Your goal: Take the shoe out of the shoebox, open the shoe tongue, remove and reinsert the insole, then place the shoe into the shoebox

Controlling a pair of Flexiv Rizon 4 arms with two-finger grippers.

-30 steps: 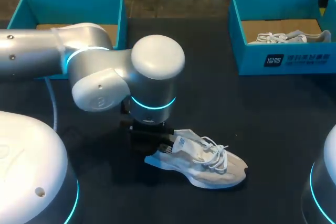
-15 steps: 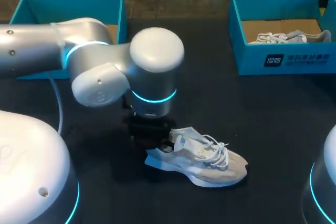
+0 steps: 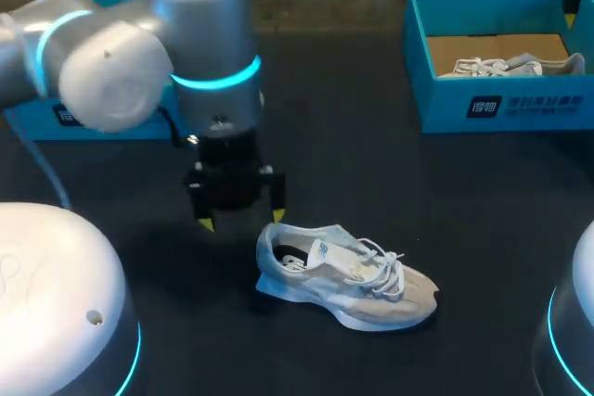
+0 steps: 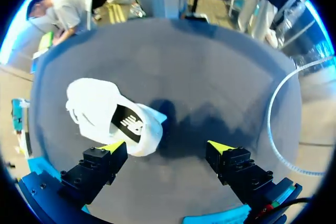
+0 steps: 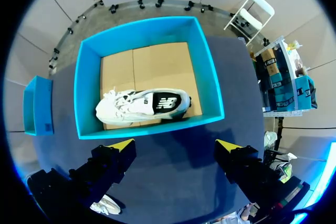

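A pale grey-white shoe (image 3: pixel 345 272) lies on its sole on the dark table, toe to the right, laces loose. My left gripper (image 3: pixel 239 219) hangs open just left of the heel and touches nothing. In the left wrist view the shoe (image 4: pixel 107 115) sits ahead of one finger of the open left gripper (image 4: pixel 167 146), with its heel partly between the tips. My right gripper (image 5: pixel 176 145) is open and empty, high above the right-hand blue shoebox (image 5: pixel 147 25). That shoebox (image 3: pixel 506 104) holds a second white shoe (image 5: pixel 144 106).
Another blue shoebox (image 3: pixel 139 2) stands at the back left, partly hidden by my left arm. The second shoe (image 3: pixel 515 66) lies on cardboard in the right box. Bare dark table lies between the boxes and around the shoe.
My left gripper has opened, let go of the shoe's heel, and risen away to the left. The shoe stays on the table. The right arm has not moved.
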